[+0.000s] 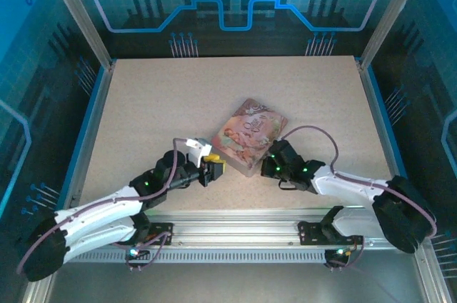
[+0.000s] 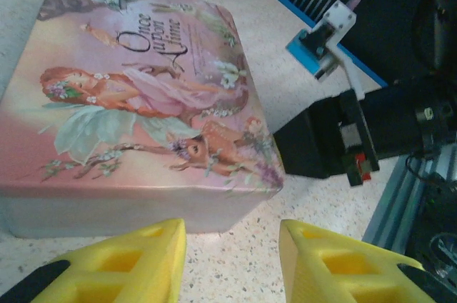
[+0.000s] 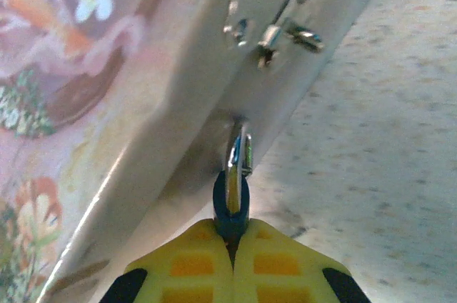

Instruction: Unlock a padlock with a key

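Observation:
My right gripper (image 3: 232, 235) (image 1: 269, 165) is shut on the padlock (image 3: 233, 203), a tiny dark-blue body seen edge-on. Its thin silver shackle (image 3: 240, 149) points up and reaches the lower edge of the pink illustrated tin's side (image 3: 207, 88). My left gripper (image 2: 232, 260) (image 1: 213, 169) stands open over bare table just short of the near corner of the tin (image 2: 136, 103), with nothing between its yellow fingers (image 2: 128, 264). The key is out of view.
The pink tin (image 1: 247, 136) lies flat mid-table between both grippers. A small metal latch (image 3: 280, 26) sits on its side above the padlock. The right arm's black wrist (image 2: 335, 142) stands close to the tin's right corner. The metal rail (image 1: 235, 228) runs along the near edge.

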Available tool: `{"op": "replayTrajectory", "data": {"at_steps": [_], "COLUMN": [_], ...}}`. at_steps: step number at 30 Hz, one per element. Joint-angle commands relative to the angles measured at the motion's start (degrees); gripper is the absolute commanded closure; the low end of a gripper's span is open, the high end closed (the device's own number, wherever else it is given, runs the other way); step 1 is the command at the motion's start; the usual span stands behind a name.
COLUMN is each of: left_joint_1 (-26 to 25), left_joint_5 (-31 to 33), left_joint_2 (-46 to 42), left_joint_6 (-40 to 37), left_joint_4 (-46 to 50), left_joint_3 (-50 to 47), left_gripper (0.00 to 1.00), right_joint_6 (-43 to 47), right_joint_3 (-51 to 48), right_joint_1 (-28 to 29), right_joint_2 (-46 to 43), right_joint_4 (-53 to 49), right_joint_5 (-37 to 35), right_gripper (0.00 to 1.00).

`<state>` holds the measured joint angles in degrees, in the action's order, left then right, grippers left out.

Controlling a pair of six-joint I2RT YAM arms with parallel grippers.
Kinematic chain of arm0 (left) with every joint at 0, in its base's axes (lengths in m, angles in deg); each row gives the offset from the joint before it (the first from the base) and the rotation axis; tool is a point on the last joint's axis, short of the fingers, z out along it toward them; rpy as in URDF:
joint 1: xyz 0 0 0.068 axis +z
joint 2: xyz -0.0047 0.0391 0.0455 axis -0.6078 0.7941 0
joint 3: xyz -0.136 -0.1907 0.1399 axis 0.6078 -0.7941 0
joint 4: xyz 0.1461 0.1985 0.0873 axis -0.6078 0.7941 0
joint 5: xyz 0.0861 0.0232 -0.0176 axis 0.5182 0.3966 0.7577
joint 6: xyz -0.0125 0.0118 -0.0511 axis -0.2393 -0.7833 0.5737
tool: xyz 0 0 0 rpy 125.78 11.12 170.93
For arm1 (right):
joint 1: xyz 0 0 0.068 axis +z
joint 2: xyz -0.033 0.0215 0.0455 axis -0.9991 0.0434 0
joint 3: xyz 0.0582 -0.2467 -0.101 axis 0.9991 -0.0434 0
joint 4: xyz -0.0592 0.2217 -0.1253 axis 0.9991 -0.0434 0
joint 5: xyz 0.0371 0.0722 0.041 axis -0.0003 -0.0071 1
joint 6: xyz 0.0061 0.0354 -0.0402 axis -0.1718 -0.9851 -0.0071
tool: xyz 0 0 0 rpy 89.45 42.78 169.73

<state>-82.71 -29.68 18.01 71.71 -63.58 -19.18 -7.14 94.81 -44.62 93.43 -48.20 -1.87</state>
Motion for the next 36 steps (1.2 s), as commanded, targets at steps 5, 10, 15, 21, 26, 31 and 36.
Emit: {"op": "replayTrajectory", "data": {"at_steps": [5, 10, 15, 21, 26, 31, 36], "left_joint_1": [-0.17, 0.42, 1.06, 1.56, 2.70, 4.71, 6.53], "left_joint_5": [7.13, 9.15, 11.47, 13.85, 15.01, 14.91, 14.83], "left_joint_2": [-5.97, -8.70, -10.76, -13.42, -15.01, -15.76, -17.27], "left_joint_6": [-0.83, -0.74, -0.59, -1.08, -1.72, -2.59, -4.66], "left_joint_4": [7.92, 11.36, 13.99, 17.33, 20.38, 23.52, 26.56], "left_joint_3": [-1.30, -1.62, -1.71, -1.61, -1.31, 0.09, 2.62], "left_gripper": [0.60, 0.60, 0.60, 0.60, 0.59, 0.58, 0.56], "right_joint_6": [3.62, 5.73, 6.82, 8.68, 11.93, 16.99, 23.46], "right_joint_3": [12.92, 22.22, 33.68, 46.42, 54.72, 56.18, 52.75], "right_joint_1": [3.59, 3.43, 3.06, 2.56, 1.72, 2.22, 3.11], "right_joint_2": [13.96, 24.60, 35.31, 46.07, 50.82, 48.02, 38.51], "right_joint_4": [7.58, 10.94, 12.80, 12.33, 9.52, 7.77, 2.06], "right_joint_5": [1.32, 4.09, 8.43, 11.69, 13.28, 16.23, 18.53], "right_gripper": [1.00, 1.00, 1.00, 1.00, 1.00, 1.00, 1.00]}}
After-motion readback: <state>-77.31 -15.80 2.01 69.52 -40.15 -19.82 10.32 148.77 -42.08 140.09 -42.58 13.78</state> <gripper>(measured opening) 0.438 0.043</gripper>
